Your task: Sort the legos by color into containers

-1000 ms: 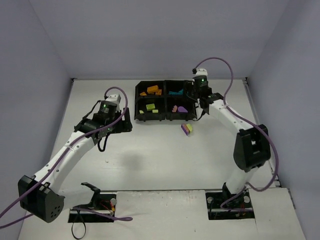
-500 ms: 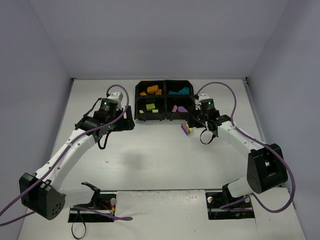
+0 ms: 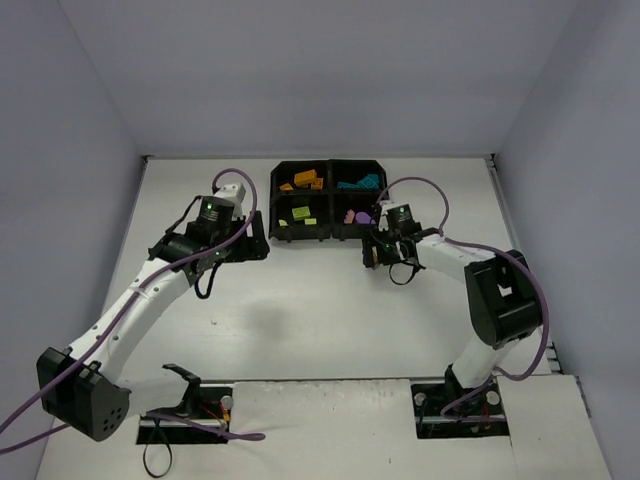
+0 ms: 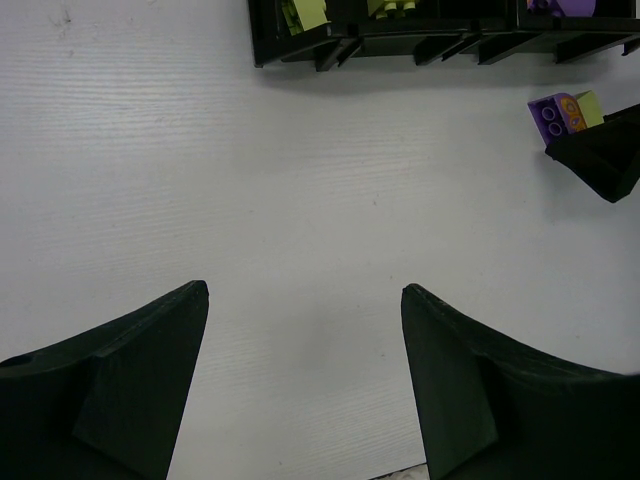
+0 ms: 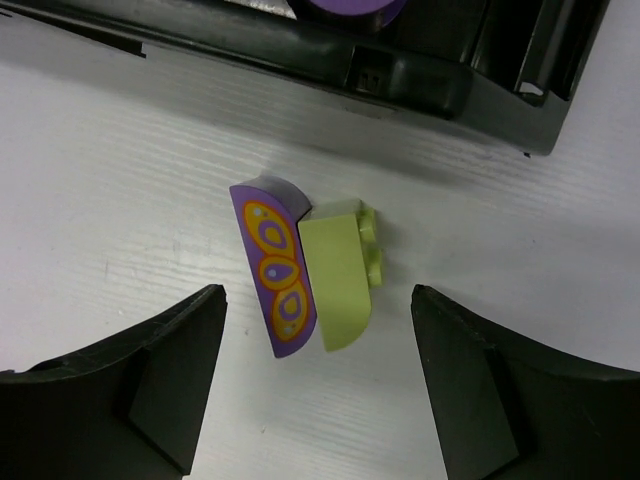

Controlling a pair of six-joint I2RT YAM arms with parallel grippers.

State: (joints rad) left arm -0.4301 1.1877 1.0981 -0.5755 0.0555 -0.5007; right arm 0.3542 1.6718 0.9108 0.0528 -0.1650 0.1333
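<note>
Bright even light, soft shadows, sharp focus

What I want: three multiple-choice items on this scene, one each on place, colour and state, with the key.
1. The purple patterned plastic brick and the yellow-green plastic brick lie: A) inside a compartment; B) touching, on the white table; C) stacked.
2. The bricks in the far-left compartment of the black plastic tray are: A) orange; B) teal; C) purple.
3. The right gripper is: A) shut on a brick; B) open, flanking both bricks; C) unseen.
Key: B, both lie outside the tray wall; A, the top view shows orange; B, jaws stand apart either side.
</note>
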